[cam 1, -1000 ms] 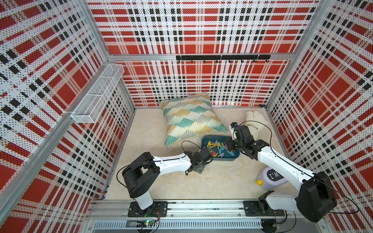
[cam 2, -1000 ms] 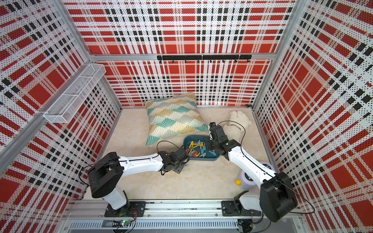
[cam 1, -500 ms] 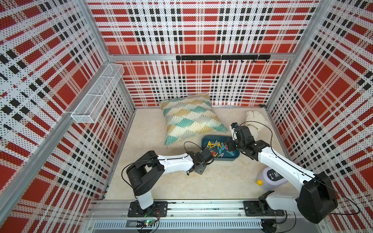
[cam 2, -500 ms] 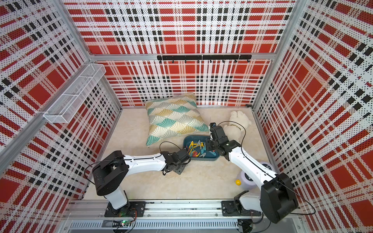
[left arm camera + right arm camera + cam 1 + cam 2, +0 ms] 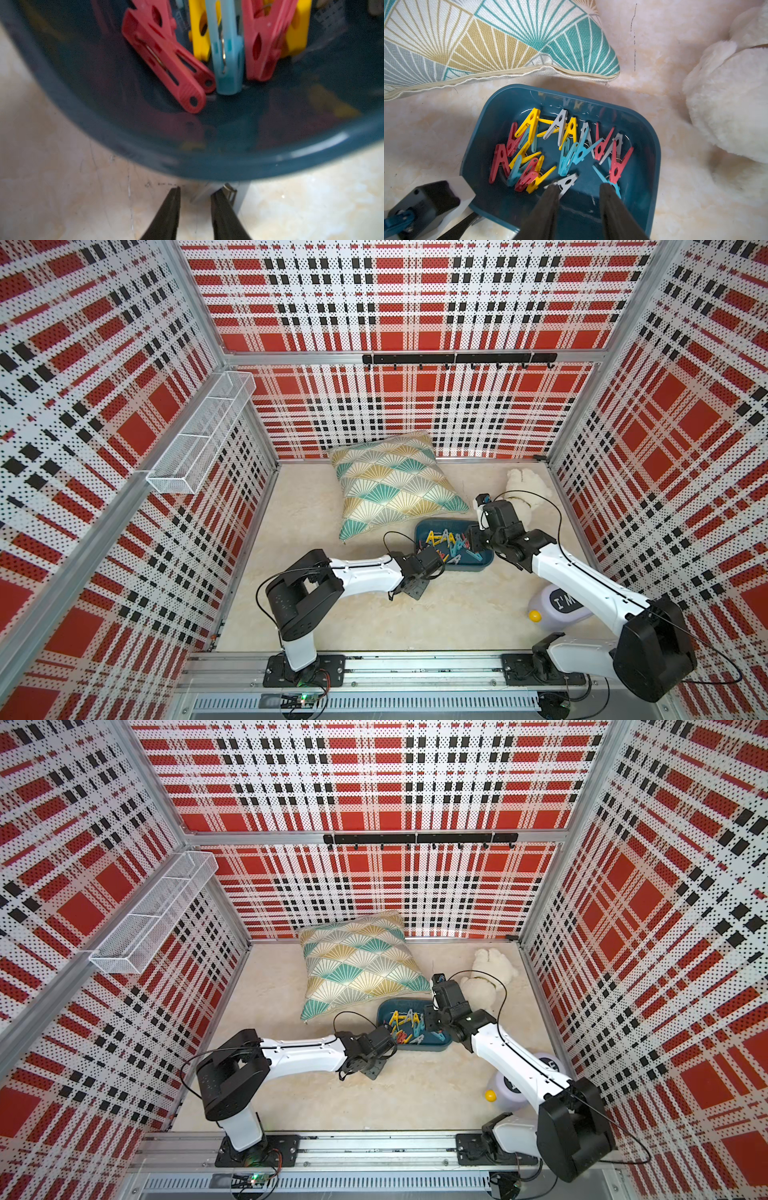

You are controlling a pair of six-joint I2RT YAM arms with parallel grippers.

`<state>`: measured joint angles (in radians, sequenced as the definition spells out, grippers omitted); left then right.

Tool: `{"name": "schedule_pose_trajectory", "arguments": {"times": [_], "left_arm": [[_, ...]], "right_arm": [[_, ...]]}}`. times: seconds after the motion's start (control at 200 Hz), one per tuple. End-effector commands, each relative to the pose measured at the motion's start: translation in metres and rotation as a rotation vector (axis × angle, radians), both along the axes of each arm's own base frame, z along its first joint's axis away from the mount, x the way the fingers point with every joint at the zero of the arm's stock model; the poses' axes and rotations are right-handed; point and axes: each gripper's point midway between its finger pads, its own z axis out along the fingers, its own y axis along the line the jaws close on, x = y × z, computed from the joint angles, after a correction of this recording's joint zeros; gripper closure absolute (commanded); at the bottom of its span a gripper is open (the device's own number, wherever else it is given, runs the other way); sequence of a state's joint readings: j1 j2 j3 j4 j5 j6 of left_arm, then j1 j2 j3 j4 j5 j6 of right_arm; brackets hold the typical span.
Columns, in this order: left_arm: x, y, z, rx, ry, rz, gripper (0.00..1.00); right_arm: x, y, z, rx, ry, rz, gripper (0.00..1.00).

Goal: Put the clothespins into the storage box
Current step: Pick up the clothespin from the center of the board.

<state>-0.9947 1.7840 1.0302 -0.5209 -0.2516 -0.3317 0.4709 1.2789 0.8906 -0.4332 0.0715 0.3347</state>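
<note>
The storage box [image 5: 465, 568] [image 5: 424, 1048] is a dark teal tub on the floor in front of the pillow. Several red, yellow, blue and grey clothespins [image 5: 444, 543] [image 5: 405, 1025] [image 5: 566, 149] [image 5: 172, 62] lie inside it. My left gripper [image 5: 434, 561] [image 5: 196, 194] is low at the box's near left corner, just outside the rim [image 5: 207, 166], and it is open by a narrow gap. A grey clothespin [image 5: 242, 193] lies on the floor at its fingertips, partly under one finger. My right gripper [image 5: 471, 545] [image 5: 578, 187] hangs open over the box's right end with nothing between its fingers.
A patterned pillow [image 5: 395, 481] lies behind the box and a white plush toy [image 5: 523, 493] at the back right. A pale bottle-like object with a yellow ball [image 5: 557, 605] stands under the right arm. A white wire basket [image 5: 199, 435] hangs on the left wall.
My left gripper has edged closer to the box corner and its jaws have narrowed a little. The right arm has not moved.
</note>
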Motion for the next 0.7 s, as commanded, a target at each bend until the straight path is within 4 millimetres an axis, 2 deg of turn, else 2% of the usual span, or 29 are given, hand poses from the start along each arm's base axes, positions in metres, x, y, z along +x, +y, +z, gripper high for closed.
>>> {"name": "schedule_pose_trajectory", "arguments": {"times": [0.0, 0.215, 0.696], "left_arm": [[0.000, -0.011, -0.002, -0.012, 0.014, -0.032, 0.71], [-0.009, -0.014, -0.006, -0.007, 0.034, -0.062, 0.76], [-0.029, -0.018, 0.004, -0.034, 0.032, -0.079, 0.89]], "right_arm": [[-0.004, -0.001, 0.001, 0.001, -0.008, -0.003, 0.60], [-0.005, -0.001, -0.001, 0.003, -0.006, -0.002, 0.60], [-0.006, -0.003, 0.002, -0.001, -0.010, -0.008, 0.60]]}}
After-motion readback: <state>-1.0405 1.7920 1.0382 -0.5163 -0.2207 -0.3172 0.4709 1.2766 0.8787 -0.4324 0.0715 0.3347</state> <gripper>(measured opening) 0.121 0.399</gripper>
